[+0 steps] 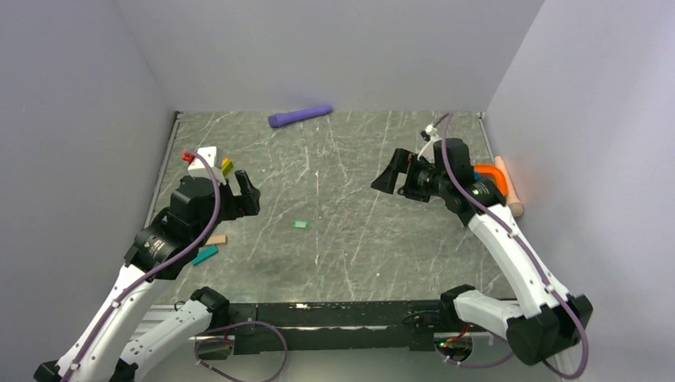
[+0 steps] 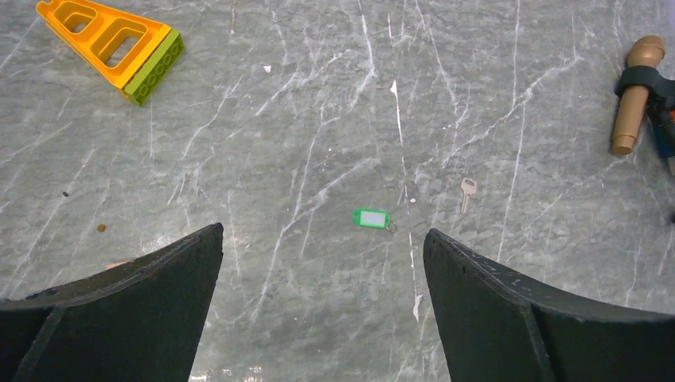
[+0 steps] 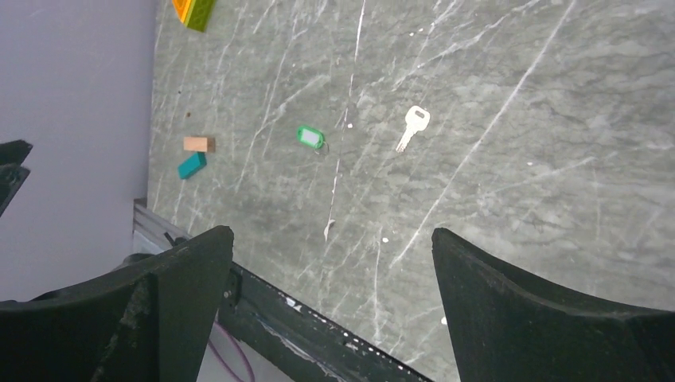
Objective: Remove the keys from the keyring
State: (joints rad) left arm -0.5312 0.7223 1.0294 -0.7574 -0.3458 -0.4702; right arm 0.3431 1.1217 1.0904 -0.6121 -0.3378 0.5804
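Left gripper (image 2: 322,231): fingers spread wide, holding nothing.
Right gripper (image 3: 332,231): also spread wide and empty.
Key (image 2: 468,191): lying flat on the table (image 2: 239,159), right of centre.
Green keyring tag (image 2: 372,218): mid-frame, near the key but not touching it.

1. The centre of the table (image 1: 350,151) is bare but for the tag and key. The green key tag (image 2: 371,217) and the key (image 2: 467,191) lie flat and apart, open to approach from above and from all sides.
2. Near-left edge: the tan block (image 1: 216,239) and teal block (image 1: 204,255) lie well apart from the tag.
3. Far-left corner: occupied by the yellow-green brick (image 2: 111,44).
4. Far edge: the purple cylinder (image 1: 300,116) lies along it.
5. Right edge: the orange-and-tan tool (image 1: 509,189) lies along it.
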